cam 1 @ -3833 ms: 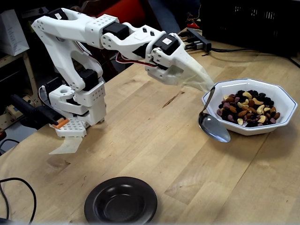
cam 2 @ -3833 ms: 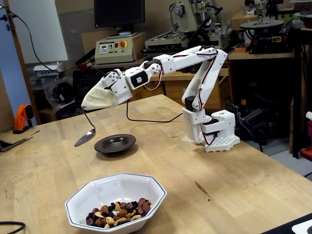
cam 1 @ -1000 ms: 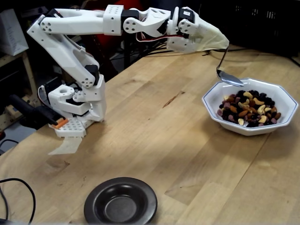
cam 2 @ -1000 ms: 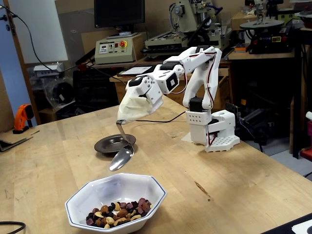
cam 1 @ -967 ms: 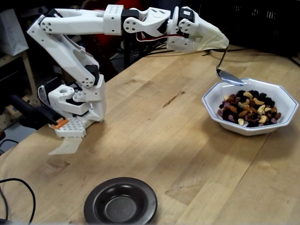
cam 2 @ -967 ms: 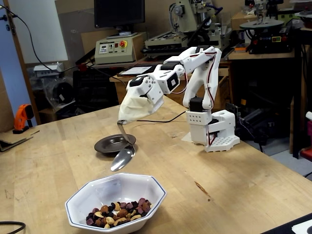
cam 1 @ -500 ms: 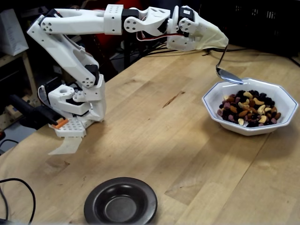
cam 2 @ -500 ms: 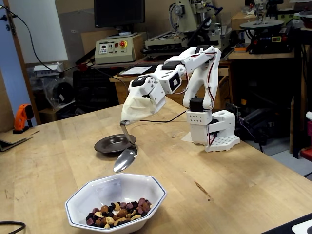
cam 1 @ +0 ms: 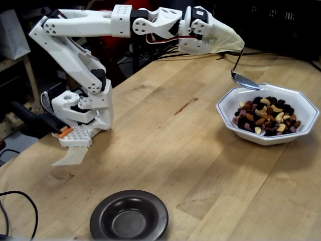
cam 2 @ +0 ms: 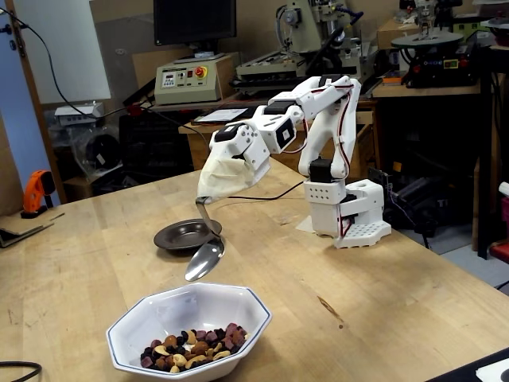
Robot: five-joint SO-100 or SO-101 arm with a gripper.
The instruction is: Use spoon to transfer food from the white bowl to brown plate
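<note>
**Spoon poised over bowl rim, scoop not started**

We have the arm stretched out flat with the gripper (cam 1: 231, 44) wrapped in a pale cloth cover, so we can't see the jaws directly. The spoon (cam 1: 244, 80) hangs from under that cover by its thin handle, so we judge it clenched on the handle, grip itself hidden

Spoon in the other fixed view (cam 2: 203, 259): oval bowl tilted down, empty, sitting above the far rim of the white bowl (cam 2: 251, 316) and clear of it. No contact with the food (cam 2: 193, 348) that we can see

In the first fixed view the spoon tip sits just over the left rim of the white bowl (cam 1: 301, 132). The food (cam 1: 265, 116) is piled toward the side of the dish away from the arm, so coming in over the arm-side rim leaves room to drop and sweep into the pile

Brown plate (cam 1: 129, 217) is empty, well apart from the bowl on the table (cam 1: 165, 145), near the front edge in that view. In the other view it lies behind the spoon (cam 2: 188, 235)

Our read: the approach is done, and the next move is to lower and dip. Risk: the handle is held loosely through cloth, so the spoon may twist when it meets the nuts
</note>
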